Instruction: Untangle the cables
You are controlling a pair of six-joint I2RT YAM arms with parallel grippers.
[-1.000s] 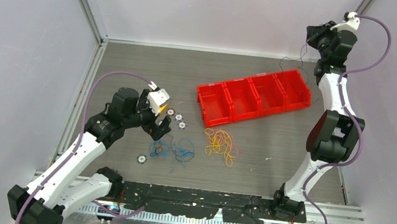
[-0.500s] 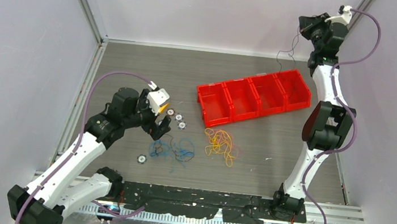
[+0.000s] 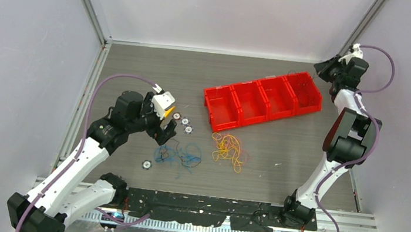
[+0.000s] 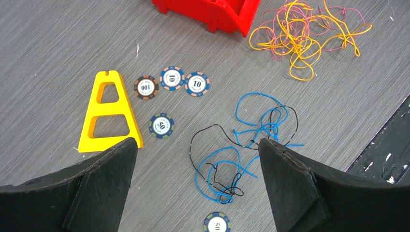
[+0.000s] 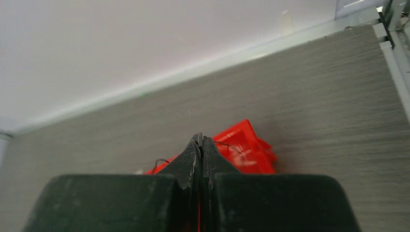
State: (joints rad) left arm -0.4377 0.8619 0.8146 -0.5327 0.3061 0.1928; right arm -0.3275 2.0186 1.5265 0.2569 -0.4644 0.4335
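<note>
A tangle of blue and black cables (image 4: 218,149) lies on the grey table, straight below my left gripper (image 4: 196,142), whose jaws stand wide open and empty. The top view shows this gripper (image 3: 167,132) just left of the same tangle (image 3: 177,155). A yellow-orange bunch of cables (image 3: 228,148) with reddish strands lies to the right, also seen from the left wrist (image 4: 295,46). My right gripper (image 3: 322,69) hangs by the far right end of the red bin row (image 3: 232,122). Its jaws (image 5: 200,137) are shut on a thin black cable (image 5: 221,143) that trails toward the bin (image 5: 246,145).
Several poker chips (image 4: 172,78) and a yellow A-shaped stand (image 4: 109,113) sit left of the blue tangle. One more chip (image 3: 146,164) lies nearer the front. A black strip (image 3: 209,211) runs along the table's near edge.
My right arm has come down from high against the back wall to just above the bin row's far right end, its jaws shut throughout. The left arm has not moved.
</note>
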